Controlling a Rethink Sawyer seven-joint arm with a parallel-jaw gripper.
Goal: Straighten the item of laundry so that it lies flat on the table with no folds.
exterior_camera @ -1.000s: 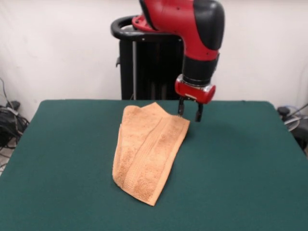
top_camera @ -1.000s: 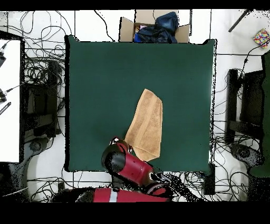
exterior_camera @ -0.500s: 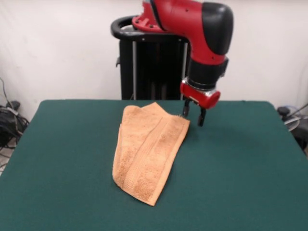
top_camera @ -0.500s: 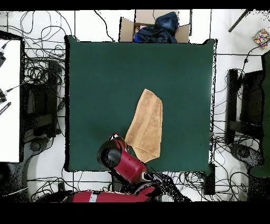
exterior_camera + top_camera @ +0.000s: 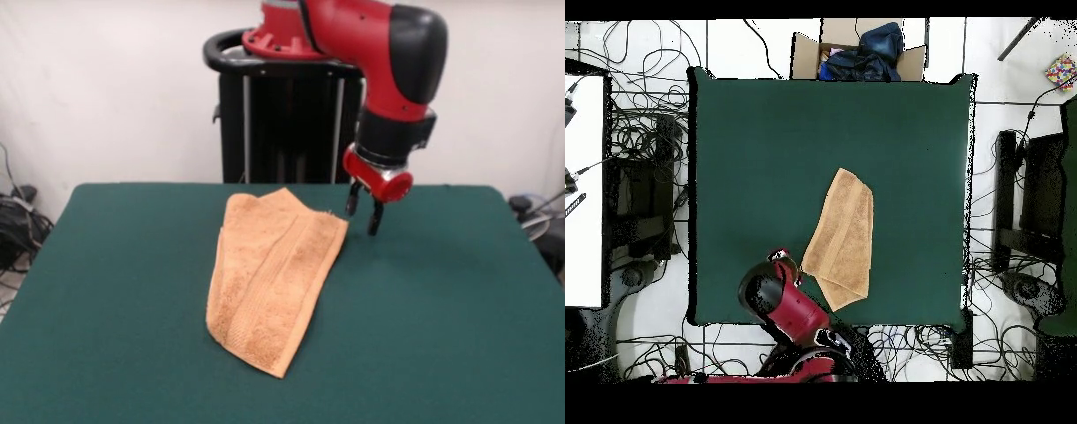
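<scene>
- Towel (image 5: 272, 276) lies mid-table (image 5: 459, 318), folded lengthwise, not flat.
- Gripper (image 5: 364, 210) hovers just right of the towel's far corner, fingers fully open, holding nothing.
- Step: between grasps, by my read.
- Next: grab a top-layer edge and pull the fold open.

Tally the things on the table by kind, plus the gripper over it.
Towel: 1, orange, folded over on the green table
Gripper: 1, open, beside the towel's far corner, not touching it
Total: 2
</scene>
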